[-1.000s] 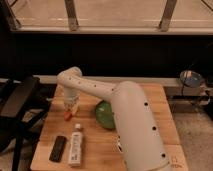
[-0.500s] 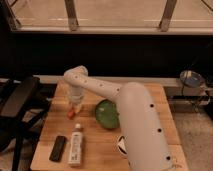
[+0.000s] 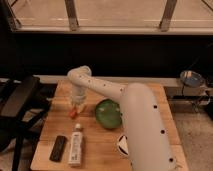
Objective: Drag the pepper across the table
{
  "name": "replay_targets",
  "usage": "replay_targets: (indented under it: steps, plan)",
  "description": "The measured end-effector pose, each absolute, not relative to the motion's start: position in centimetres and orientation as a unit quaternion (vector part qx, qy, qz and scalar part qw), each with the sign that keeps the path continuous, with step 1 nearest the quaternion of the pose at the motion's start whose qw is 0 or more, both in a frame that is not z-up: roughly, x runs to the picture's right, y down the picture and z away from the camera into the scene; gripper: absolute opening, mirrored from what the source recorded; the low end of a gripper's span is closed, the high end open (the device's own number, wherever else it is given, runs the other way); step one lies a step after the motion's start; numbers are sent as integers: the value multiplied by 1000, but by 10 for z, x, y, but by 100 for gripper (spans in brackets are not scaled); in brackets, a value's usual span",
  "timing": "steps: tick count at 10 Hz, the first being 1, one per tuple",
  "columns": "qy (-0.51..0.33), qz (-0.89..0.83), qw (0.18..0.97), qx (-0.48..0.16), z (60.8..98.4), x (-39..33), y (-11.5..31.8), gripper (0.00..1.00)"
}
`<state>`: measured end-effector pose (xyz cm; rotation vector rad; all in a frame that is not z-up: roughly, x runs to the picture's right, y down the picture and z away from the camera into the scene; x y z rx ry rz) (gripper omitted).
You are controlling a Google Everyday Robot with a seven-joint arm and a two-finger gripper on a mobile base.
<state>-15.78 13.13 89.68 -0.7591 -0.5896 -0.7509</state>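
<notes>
A: Desk (image 3: pixel 50 160) front edge first — what is laid out nearest the camera?

B: One black remote (image 3: pixel 58 148) and one white bottle (image 3: pixel 76 146) are seen lying side by side at the near left, well apart from the action. The big white arm (image 3: pixel 145 125) is seen filling the near right, so that part of the desk is hidden.

A: And a step further in?

B: One green bowl (image 3: pixel 108 113) is placed mid-desk. Just to its left, one pepper (image 3: pixel 73 113) is found, small and orange-red, resting on the wood near the left-centre.

A: Is the pepper being held?

B: The hand (image 3: pixel 78 104) is lowered right over it, tip pointed down, with the pepper directly below and seemingly touched. How wide the hand is set, and whether the pepper is gripped or only pressed, cannot be told from this view.

A: So how far along is the drag judged to be?

B: Contact looks to have been made, so the reach is judged done. The drag itself is judged barely begun or underway; plenty of open wood is left on the far side and toward the left edge, and the pepper is not yet parked at any border. Release and retreat are left to be done.

A: Anything further back?

B: One round grey dish-like object (image 3: pixel 191 77) is seen beyond the desk at far right, and a dark chair (image 3: pixel 20 102) at the left. Behind it all, a window frame (image 3: pixel 115 27) is stretched across.
</notes>
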Motion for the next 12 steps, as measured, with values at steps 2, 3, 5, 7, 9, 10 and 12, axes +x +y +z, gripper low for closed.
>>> replay_targets:
  steps: [2, 3, 5, 7, 9, 10, 12]
  plan:
    - [-277, -343, 822, -361, 897, -138, 131, 13]
    - [-278, -341, 822, -361, 896, -137, 131, 13]
    - [-279, -337, 823, -362, 896, -141, 130, 13]
    - [-280, -322, 828, -365, 898, -128, 126, 13]
    - [-279, -310, 831, -367, 899, -102, 124, 13]
    - [-280, -305, 833, -368, 900, -90, 122, 13]
    - [-281, -296, 835, -370, 899, -81, 122, 13]
